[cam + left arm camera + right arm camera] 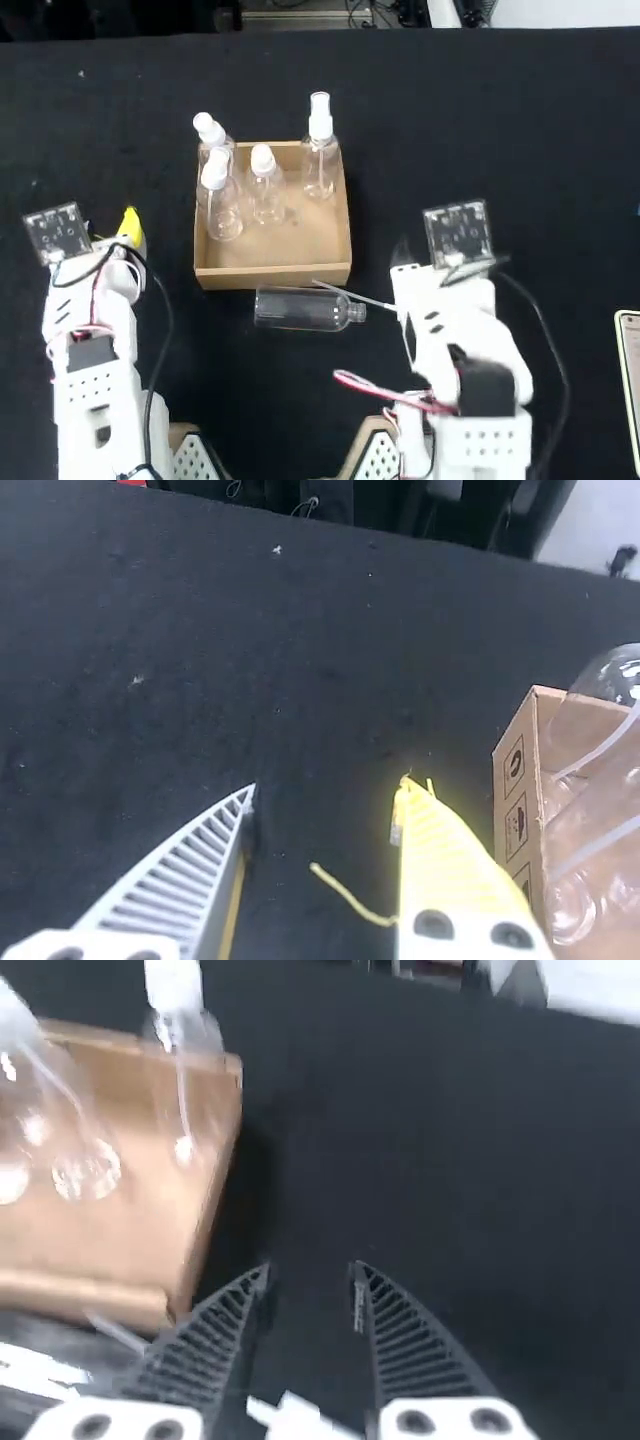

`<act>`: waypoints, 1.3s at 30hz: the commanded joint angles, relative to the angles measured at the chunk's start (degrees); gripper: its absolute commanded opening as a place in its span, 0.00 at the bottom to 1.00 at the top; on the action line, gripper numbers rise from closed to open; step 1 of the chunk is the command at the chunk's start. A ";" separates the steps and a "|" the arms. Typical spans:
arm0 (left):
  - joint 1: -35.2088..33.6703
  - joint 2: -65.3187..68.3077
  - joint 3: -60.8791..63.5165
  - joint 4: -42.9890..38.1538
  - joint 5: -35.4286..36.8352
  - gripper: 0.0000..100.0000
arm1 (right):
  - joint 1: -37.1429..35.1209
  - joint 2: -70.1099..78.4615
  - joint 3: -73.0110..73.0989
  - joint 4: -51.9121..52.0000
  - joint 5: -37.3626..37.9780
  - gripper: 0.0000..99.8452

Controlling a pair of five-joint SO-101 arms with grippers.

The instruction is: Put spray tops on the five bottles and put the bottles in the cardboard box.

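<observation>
Cardboard box [272, 272] with four topped bottles [265, 185], bare bottle [305, 309] flat beside it; left pincer [328, 785], right pincer [310, 1267] agape, empty.

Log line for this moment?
box: four topped bottles upright | fifth bottle: lying before box, untopped | left gripper: open, empty | right gripper: beside spray tube

We count:
- Bottles: five. Four stand capped, the first [213, 143], second [222, 205], third [266, 190] and fourth [321, 160]; one bare bottle [305, 308] lies on the surface [500, 120].
- Spray tops fitted: four.
- Loose thin tube [350, 295]: one.
- Cardboard box [275, 268]: one.
- Arms: two, with a left claw [325, 790] and a right claw [310, 1270].
</observation>
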 commanded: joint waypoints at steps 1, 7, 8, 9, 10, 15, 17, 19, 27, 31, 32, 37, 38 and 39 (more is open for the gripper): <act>0.57 0.26 -7.08 5.19 -2.73 0.20 | 2.37 5.05 1.10 -1.23 0.62 0.10; 0.31 0.26 -1.98 -1.41 -3.34 0.20 | -1.76 8.04 -1.63 2.73 4.92 0.10; 0.31 0.26 -0.66 -3.52 -3.34 0.20 | -3.08 8.75 -3.38 4.57 6.24 0.10; 0.22 0.26 0.66 -5.71 -3.34 0.20 | -4.66 9.89 -5.14 6.51 7.21 0.10; 0.22 0.26 1.98 -7.74 -3.34 0.20 | -6.59 11.03 -7.08 8.53 8.26 0.11; 0.22 0.26 4.97 -12.66 -3.34 0.20 | -21.01 19.30 -13.14 16.79 13.27 0.25; 0.13 0.26 4.97 -12.75 -2.99 0.20 | -27.16 22.81 -14.46 17.85 15.03 0.25; 0.13 0.26 4.97 -12.75 -2.90 0.20 | -32.44 26.24 -15.16 17.58 15.74 0.25; 0.13 0.26 5.32 -12.92 -2.73 0.20 | -41.93 38.46 -16.48 10.81 15.91 0.26; 0.04 0.26 5.32 -12.66 0.97 0.20 | -41.76 42.51 -14.29 5.36 15.91 0.26; 0.04 0.26 5.32 -12.66 1.23 0.20 | -41.85 43.12 -13.58 3.96 15.91 0.26; 0.04 0.26 5.41 -12.66 1.14 0.20 | -41.85 43.74 -9.63 -1.58 16.44 0.26; 0.04 0.26 5.41 -12.66 1.14 0.20 | -41.85 43.91 -8.75 -2.02 17.67 0.26; 0.04 0.26 5.41 -12.66 1.14 0.20 | -41.85 44.00 -7.87 -2.20 18.90 0.26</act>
